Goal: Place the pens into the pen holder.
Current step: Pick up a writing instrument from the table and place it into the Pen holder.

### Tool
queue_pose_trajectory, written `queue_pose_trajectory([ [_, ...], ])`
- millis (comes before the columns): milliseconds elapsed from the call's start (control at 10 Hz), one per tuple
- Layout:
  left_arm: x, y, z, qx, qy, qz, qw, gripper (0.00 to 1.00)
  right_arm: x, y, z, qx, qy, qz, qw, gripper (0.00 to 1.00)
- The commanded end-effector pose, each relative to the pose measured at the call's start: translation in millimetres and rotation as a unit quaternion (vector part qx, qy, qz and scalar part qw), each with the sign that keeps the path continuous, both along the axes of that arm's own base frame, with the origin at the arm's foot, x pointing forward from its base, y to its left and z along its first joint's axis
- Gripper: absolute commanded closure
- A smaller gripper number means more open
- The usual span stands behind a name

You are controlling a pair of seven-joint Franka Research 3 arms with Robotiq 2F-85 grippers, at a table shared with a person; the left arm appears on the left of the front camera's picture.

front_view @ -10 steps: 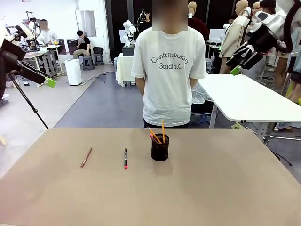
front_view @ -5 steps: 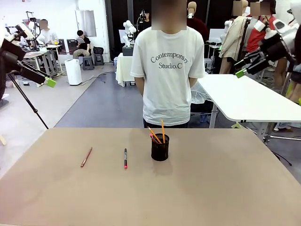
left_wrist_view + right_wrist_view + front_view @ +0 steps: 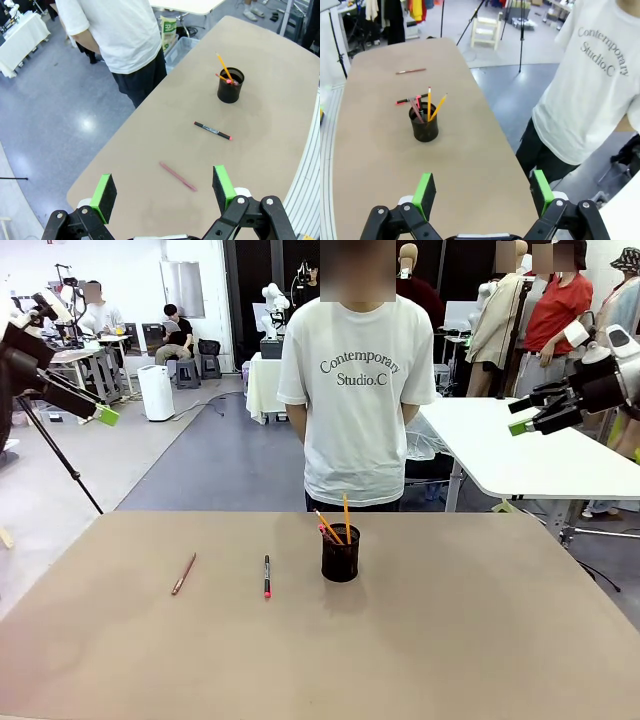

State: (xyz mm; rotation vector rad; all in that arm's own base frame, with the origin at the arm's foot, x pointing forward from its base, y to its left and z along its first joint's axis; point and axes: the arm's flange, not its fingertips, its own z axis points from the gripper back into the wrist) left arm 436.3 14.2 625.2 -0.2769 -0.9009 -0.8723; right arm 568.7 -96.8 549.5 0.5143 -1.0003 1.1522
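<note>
front view across a flat tan table [image 3: 470, 640], with a person in a white printed t-shirt [image 3: 360, 390] standing at the far edge, at twelve o'clock. at ten o'clock, high off the table's left side, the left gripper [image 3: 100, 412] hangs with its black fingers and green pads spread wide, grasping nothing. on the table, left of centre, a thin reddish-brown wooden pencil [image 3: 184, 573] lies flat. just to its three o'clock, apart from it, lies a slim black pen with a red-pink end [image 3: 267, 576], the coloured end toward six o'clock. further toward three o'clock, near the middle, stands the small black cylindrical mesh pen holder [image 3: 340, 558], upright, with two orange-yellow pencils [image 3: 346, 516] and a reddish stick rising from it. at two o'clock, high beyond the table's right side, the right gripper [image 3: 520, 416] is likewise released and empty
</note>
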Motion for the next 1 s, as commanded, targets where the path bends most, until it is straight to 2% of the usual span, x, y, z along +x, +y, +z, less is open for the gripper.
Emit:
queue_pose_trajectory([
  [0, 0.9, 1.1, 0.6, -0.004, -0.006, -0.008, 1.000, 0.00, 8.6, 1.4, 12.6, -0.009, 0.010, -0.001, 1.000, 0.00],
  [400, 0.0, 0.0, 0.0, 0.000, 0.000, 0.000, 1.000, 0.00, 8.6, 1.4, 12.6, -0.009, 0.010, -0.001, 1.000, 0.00],
  [500, -3.2, -13.0, 13.6, 0.106, 0.083, 0.079, 0.988, 0.00, 8.6, 1.4, 12.6, -0.009, 0.010, -0.001, 1.000, 0.00],
  [600, -2.0, -21.5, 17.9, 0.179, 0.118, 0.127, 0.969, 0.00, 8.6, 1.4, 12.6, -0.009, 0.010, -0.001, 1.000, 0.00],
  [700, -2.8, -38.8, 20.0, 0.184, 0.160, 0.169, 0.955, 0.00, 8.6, 1.4, 12.6, -0.009, 0.010, -0.001, 1.000, 0.00],
  [800, 0.9, -54.6, 15.1, 0.202, 0.184, 0.177, 0.945, 0.00, 8.6, 1.4, 12.6, -0.009, 0.010, -0.001, 1.000, 0.00],
  [900, 4.1, -75.3, 5.4, 0.198, 0.232, 0.148, 0.941, 0.00, 8.6, 1.4, 12.6, -0.009, 0.010, -0.001, 1.000, 0.00],
])
